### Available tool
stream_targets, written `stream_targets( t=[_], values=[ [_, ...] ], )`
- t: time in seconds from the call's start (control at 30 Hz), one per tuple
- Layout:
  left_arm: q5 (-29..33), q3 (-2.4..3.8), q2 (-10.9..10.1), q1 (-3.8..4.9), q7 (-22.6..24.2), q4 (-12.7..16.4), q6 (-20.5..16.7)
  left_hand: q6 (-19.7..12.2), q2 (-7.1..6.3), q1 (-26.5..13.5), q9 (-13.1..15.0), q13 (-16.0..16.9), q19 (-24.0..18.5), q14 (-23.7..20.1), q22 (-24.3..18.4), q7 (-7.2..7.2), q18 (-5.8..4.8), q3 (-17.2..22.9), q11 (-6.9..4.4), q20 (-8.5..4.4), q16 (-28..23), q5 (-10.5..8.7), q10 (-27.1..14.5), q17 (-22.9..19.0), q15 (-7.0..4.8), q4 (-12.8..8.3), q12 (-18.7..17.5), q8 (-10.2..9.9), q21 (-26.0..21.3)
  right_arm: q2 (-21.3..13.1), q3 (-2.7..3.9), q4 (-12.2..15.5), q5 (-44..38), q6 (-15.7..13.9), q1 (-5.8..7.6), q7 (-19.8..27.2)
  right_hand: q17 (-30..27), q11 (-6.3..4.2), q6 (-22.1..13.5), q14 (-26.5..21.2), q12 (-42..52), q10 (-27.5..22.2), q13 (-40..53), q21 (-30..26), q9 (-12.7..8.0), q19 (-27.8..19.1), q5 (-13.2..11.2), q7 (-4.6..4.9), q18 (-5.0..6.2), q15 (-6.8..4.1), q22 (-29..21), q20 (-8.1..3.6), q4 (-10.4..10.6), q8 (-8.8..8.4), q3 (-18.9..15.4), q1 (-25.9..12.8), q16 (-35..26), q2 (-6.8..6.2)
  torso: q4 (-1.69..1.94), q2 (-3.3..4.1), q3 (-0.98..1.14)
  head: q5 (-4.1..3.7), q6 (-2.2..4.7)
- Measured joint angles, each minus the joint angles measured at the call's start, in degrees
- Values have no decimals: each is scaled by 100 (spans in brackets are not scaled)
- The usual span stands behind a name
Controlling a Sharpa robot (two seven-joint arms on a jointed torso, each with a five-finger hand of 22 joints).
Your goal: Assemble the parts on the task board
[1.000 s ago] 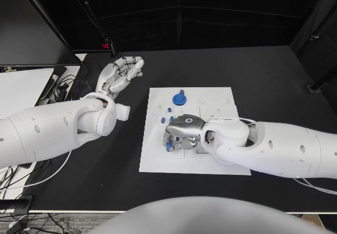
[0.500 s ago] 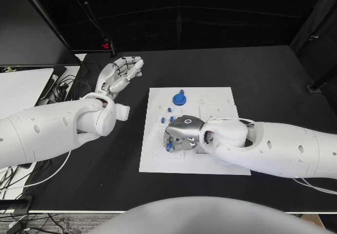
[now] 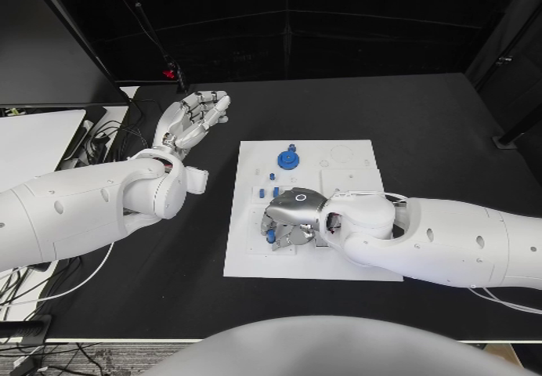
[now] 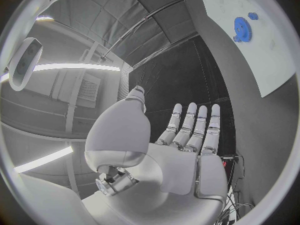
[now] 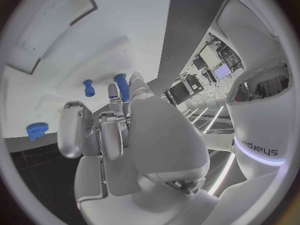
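The white task board (image 3: 339,262) lies mid-table. At its far end sits a blue gear (image 3: 288,160) (image 4: 240,28) (image 5: 36,130) with a small blue piece (image 3: 291,147) beside it. Several small blue pegs (image 3: 272,178) stand further down the board's left side. My right hand (image 3: 291,219) (image 5: 119,130) hangs over the board's left middle, fingers curled down. Its fingertips pinch a blue peg (image 5: 121,86), and another blue peg (image 5: 88,87) stands just beside it. My left hand (image 3: 194,114) (image 4: 187,135) is off the board at the far left, fingers straight, holding nothing.
A white desk surface (image 3: 34,137) and cables (image 3: 102,141) lie at the table's left edge. The right arm (image 3: 452,239) covers the board's near right part. Bare black table (image 3: 440,125) stretches behind and to the right of the board.
My right hand has shifted slightly left and toward the board's near edge, lower over the pegs. The left hand has not moved.
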Motion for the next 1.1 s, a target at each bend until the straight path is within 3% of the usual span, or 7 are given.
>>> stream_targets(
  t=[0.3, 0.37, 0.53, 0.7, 0.83, 0.97, 1.1],
  values=[
    [1, 0, 7, 0, 0, -6, 4, 0, 0, 0, 0, 0, 0, 0, 0, 0, 0, 0, 0, 0, 0, 0, 0, 1, 0, 0, 0, 0, 0, -118, -7, 60, -3, -402, -37, 8, 0, 11, -376, 0, 29, -111, 27, -194, 13, -49, 0, 47, 92, 0, 0, 49, 27, 0, -267, -790, -221, -411, 0, -1, -1, -10, 0],
    [1, 0, 8, 0, 0, -7, 6, 0, -1, 1, 0, 0, 0, 0, 0, 0, 0, 0, 0, 0, 0, 0, 0, 1, 0, 0, 0, 0, 0, -181, -7, 80, 79, -663, -47, 34, 0, 49, -404, 12, 29, -149, 26, -195, 13, -49, 0, 75, 92, 12, 0, 49, 29, 0, -282, -926, -251, -533, 0, -1, 0, -11, 0],
    [1, 0, 10, -3, 0, -14, 10, 0, -1, 1, 0, 1, 0, 0, 0, 0, 0, 0, 0, 0, 0, 0, 0, 1, 0, 0, 0, 0, 0, -365, -8, 181, 434, -1330, -54, 130, 0, 92, -476, 0, 51, -192, 26, -195, 20, -49, 0, 126, 92, 41, 0, 49, 23, 0, -259, -1081, -251, -626, 0, -4, 0, -15, 0],
    [1, 0, 14, -18, 0, -23, 21, -12, 22, 25, 0, -4, 0, 0, 0, -12, 0, 0, 0, 0, 28, 0, 0, -9, 0, 0, 28, 22, 0, -889, -1, 501, 1458, -2146, -42, 393, -129, 143, -651, 2, 51, -329, 26, -332, 20, -122, 0, 188, 91, 84, 0, 122, 28, 0, -197, -1112, -363, -652, 0, -11, 4, -44, 0],
    [2, 0, 16, -20, 0, -26, 28, -21, 21, 25, 0, -4, 0, 0, 1, -21, 0, 0, 0, 0, 28, 0, 0, -11, 0, 0, 27, 22, 0, -1351, -2, 763, 2627, -2527, 106, 652, -249, 160, -708, 0, 95, -428, 28, -465, 20, -179, 31, 222, 104, 123, 0, 179, 27, 0, -197, -1218, -420, -546, 9, -13, 7, -64, 0],
    [3, 0, 9, -25, 0, -26, 30, -21, 20, 25, 0, -4, 0, 0, 1, -21, 0, 0, 0, 0, 27, 0, 0, -11, 0, 0, 27, 22, 0, -1847, 9, 982, 3874, -2680, 309, 821, -1254, 121, -707, -88, 341, -351, 83, -1267, 42, -657, 31, 213, 343, 133, 0, 179, -22, 105, -246, -1297, -967, -165, 10, -14, 5, -96, 0],
    [3, 0, 38, -26, 0, -30, 30, -21, 20, 25, -5, -4, 0, 0, 1, -21, 0, 0, 0, 0, 25, 0, 0, -10, 0, 0, 27, 22, 0, -2254, 7, 1106, 4942, -2690, 390, 910, -1974, -23, -777, -354, 851, 240, 301, -1982, 45, -1065, 121, 68, 450, 18, -34, 86, -14, 134, -386, -1353, -1438, 79, 24, -14, 5, -195, 0]
  ],
)
